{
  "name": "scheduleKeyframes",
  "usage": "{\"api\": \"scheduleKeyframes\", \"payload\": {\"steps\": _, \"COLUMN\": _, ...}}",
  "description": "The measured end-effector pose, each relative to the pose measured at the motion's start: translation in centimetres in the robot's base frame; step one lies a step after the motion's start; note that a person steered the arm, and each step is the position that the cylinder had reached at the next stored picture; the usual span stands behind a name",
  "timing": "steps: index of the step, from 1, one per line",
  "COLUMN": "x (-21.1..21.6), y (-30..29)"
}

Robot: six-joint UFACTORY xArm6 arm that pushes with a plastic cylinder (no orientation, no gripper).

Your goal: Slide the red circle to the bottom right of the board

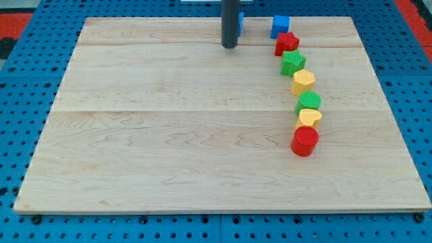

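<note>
While my tip (229,46) moves near the top edge — no jaws, only a rod — the red circle (304,141) touches a yellow block (310,117); approaching carelessly could scatter that column.

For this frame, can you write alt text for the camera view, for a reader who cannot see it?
A red circle sits at the lower end of a curving line of blocks on the right of a wooden board: above it a yellow block, green block, yellow block, green star, red star and blue cube. My tip moves near the top, left of them, partly hiding another blue block.
</note>
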State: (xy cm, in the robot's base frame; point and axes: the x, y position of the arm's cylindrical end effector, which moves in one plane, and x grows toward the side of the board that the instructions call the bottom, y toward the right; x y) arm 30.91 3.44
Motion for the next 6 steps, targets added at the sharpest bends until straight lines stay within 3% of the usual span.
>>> {"api": "scheduleKeyframes", "payload": {"steps": 2, "x": 22.4, "y": 8.9}}
{"api": "scheduleKeyframes", "payload": {"steps": 3, "x": 26.1, "y": 10.3}}
{"api": "scheduleKeyframes", "payload": {"steps": 4, "x": 26.3, "y": 13.4}}
{"api": "scheduleKeyframes", "payload": {"steps": 5, "x": 29.7, "y": 13.5}}
{"api": "scheduleKeyframes", "payload": {"steps": 6, "x": 30.4, "y": 23.9}}
